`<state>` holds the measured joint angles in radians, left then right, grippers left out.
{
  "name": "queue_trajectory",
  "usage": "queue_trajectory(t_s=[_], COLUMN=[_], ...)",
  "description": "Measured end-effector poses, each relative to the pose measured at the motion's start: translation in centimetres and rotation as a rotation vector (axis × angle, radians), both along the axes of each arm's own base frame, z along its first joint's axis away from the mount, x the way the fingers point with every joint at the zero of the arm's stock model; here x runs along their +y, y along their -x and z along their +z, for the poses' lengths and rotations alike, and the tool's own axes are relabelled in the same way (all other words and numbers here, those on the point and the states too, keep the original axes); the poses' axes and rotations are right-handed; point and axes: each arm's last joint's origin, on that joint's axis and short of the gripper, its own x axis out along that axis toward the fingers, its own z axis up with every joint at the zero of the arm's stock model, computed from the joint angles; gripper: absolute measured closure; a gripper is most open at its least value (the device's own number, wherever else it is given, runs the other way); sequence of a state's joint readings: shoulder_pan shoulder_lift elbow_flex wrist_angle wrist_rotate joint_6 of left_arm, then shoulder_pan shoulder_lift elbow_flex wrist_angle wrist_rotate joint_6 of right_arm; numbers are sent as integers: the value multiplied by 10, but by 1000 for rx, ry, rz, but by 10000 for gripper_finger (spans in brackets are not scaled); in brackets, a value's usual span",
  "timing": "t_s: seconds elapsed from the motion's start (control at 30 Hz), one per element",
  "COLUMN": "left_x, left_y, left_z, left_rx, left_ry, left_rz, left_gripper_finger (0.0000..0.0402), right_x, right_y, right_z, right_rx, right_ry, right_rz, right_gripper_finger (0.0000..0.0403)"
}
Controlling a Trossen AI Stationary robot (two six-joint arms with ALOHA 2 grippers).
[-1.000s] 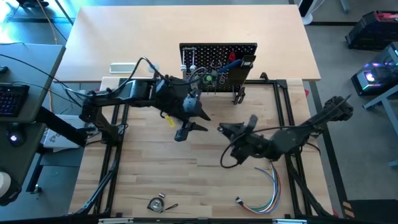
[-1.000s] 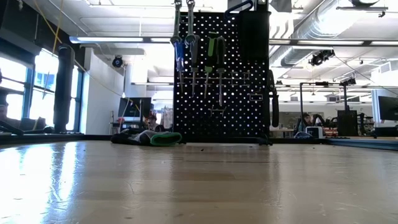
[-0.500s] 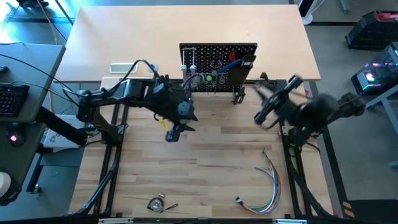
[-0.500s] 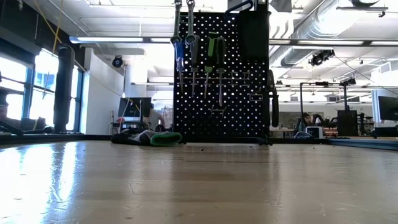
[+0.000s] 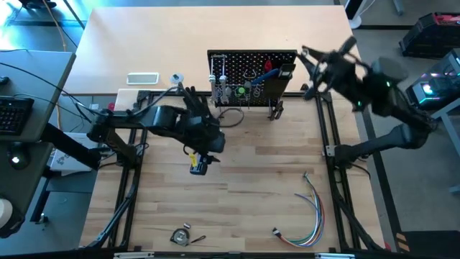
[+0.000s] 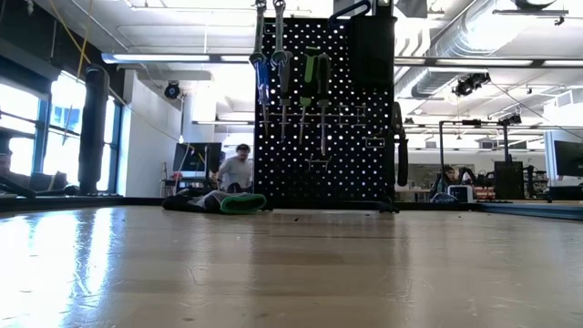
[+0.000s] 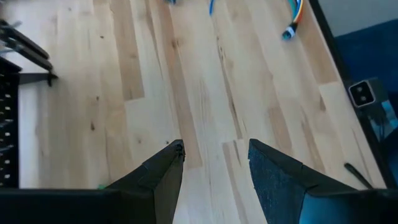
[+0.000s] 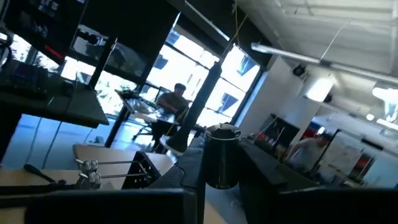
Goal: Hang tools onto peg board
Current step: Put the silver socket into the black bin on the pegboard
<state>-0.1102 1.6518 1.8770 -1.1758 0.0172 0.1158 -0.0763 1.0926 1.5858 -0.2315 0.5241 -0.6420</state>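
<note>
From above, the peg board (image 5: 251, 78) stands upright at the far middle of the wooden tabletop (image 5: 237, 201), with tools (image 5: 241, 90) hanging on it and a black box bin (image 5: 286, 72) on its right side. A bundle of coloured wires (image 5: 309, 216) lies at the near right, a small metal item (image 5: 181, 235) at the near edge left of centre, and a white device (image 5: 143, 78) on the far left. The left hand (image 5: 199, 164) hangs over the tabletop, near and left of the peg board, apart from it. The right hand (image 5: 310, 59) is raised just right of the peg board's far corner; whether it is released or clenched I cannot tell. From table height, the peg board (image 6: 326, 109) fills the centre, wrenches and green-handled tools on its hooks, a dark and green glove (image 6: 219, 201) at its left foot, and a person (image 6: 239, 170) in the room behind. The left wrist view shows the left hand (image 7: 214, 163) released, fingers apart over bare wood, grasping nothing. The right wrist view looks into the room.
</note>
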Motion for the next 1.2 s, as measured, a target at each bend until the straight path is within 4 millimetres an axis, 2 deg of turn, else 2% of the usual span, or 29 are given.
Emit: queue_trajectory(t_s=[0.33, 0.5, 0.6, 0.8, 1.0, 1.2], left_x=[-11, -11, -11, -5, 1, 5], left_y=[-7, 5, 18, 57, 92, 109], left_z=[-56, -72, -73, -70, -81, -91], left_rx=[25, 1, -85, -303, -348, -361], left_ry=[60, 91, 119, 185, 214, 232], left_rz=[-36, -14, -14, 13, 93, 147], left_gripper_finger=[229, 229, 229, 229, 229, 229], right_x=[-63, -94, -108, -120, -123, -128], right_y=[-10, -21, -25, -25, -18, -18], right_z=[22, 12, 6, -2, -7, -13], right_rx=[76, 163, 204, 236, 261, 297], right_ry=[-265, -422, -514, -599, -681, -733], right_rz=[15, 16, 51, 39, 53, 73], right_gripper_finger=[348, 348, 348, 348, 347, 334])
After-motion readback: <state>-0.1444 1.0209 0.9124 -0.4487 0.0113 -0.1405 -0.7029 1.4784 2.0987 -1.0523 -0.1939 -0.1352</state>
